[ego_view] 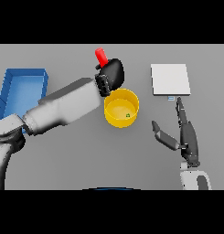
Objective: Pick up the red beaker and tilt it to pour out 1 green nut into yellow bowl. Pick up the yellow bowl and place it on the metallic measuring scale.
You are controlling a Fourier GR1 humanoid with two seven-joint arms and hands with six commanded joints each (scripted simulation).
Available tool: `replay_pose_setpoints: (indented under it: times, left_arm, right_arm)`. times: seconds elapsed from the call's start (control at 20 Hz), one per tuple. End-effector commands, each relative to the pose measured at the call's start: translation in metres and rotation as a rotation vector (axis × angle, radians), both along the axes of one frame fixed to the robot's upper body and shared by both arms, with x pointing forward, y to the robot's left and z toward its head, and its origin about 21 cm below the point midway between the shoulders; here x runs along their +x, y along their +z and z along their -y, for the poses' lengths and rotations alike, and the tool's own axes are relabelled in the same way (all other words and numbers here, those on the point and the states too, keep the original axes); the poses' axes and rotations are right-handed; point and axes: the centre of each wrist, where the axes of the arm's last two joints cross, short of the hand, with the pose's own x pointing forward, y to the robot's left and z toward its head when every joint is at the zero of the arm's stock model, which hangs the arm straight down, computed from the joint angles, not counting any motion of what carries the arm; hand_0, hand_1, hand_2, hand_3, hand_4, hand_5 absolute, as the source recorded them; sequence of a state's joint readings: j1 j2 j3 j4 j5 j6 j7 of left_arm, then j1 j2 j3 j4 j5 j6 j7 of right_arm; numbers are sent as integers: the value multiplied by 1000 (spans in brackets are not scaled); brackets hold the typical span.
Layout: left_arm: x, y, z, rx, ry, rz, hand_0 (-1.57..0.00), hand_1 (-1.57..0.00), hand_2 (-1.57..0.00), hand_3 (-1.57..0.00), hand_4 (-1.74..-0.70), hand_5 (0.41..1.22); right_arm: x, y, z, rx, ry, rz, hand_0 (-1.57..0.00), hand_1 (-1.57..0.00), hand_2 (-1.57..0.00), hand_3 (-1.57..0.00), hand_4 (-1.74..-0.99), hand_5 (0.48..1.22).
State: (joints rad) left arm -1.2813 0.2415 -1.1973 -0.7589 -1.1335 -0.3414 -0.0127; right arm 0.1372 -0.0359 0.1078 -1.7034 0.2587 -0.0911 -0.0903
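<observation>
1 red beaker (101,56) inside left hand (112,73)

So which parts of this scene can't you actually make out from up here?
- Most of the red beaker: the left hand covers it in the head view, so its mouth and contents are hidden.
- The left hand's fingers: only its back shows.
- The green nut in the yellow bowl: too small to show its shape.
- The small mark by the metallic measuring scale: too small to read.

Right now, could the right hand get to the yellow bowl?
Probably yes: the right hand is open, with bare table between it and the bowl; the left hand holds the beaker behind the bowl.
</observation>
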Motion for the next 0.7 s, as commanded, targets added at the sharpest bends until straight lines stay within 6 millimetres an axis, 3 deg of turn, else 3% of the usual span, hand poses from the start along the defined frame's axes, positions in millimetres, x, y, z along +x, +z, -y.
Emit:
replay_pose_setpoints:
  times: [0.0, 0.25, 0.45, 0.5, 0.55, 0.65]
  left_arm:
    - [-1, 0, 2, 26, -18, 9, -1571, -1571, -1571, -1569, -1734, 1221]
    - [1, 3, 7, 117, -94, 47, -1571, -1571, -1571, -1570, -1734, 1221]
    - [16, 47, 9, 89, -87, 86, -1571, -1571, -1571, -1571, -1729, 1221]
    - [21, 61, 5, 65, -77, 104, -1571, -1571, -1571, -1494, -1727, 1221]
    - [25, 77, 4, 43, -61, 134, -1571, -1571, -1399, -1509, -1676, 1221]
    - [35, 117, -3, -32, -32, 176, -1571, -1571, -1461, -1041, -1699, 1221]
  right_arm:
    - [2, -1, -1, 3, 3, -7, 1, 1, 1, 1, -1214, 589]
    - [1, 1, 2, -28, 2, 9, 1, 1, 1, 1, -1210, 594]
    - [1, -1, -2, -21, 3, 16, 1, 1, 1, 1, -1209, 592]
    - [-1, 0, -1, -25, 5, 26, 1, 1, 1, 1, -1203, 592]
    - [4, 2, -3, -25, -4, 23, 1, 1, 1, 1, -1201, 592]
    - [5, -1, -1, -17, -1, 9, 1, 1, 1, 1, -1186, 596]
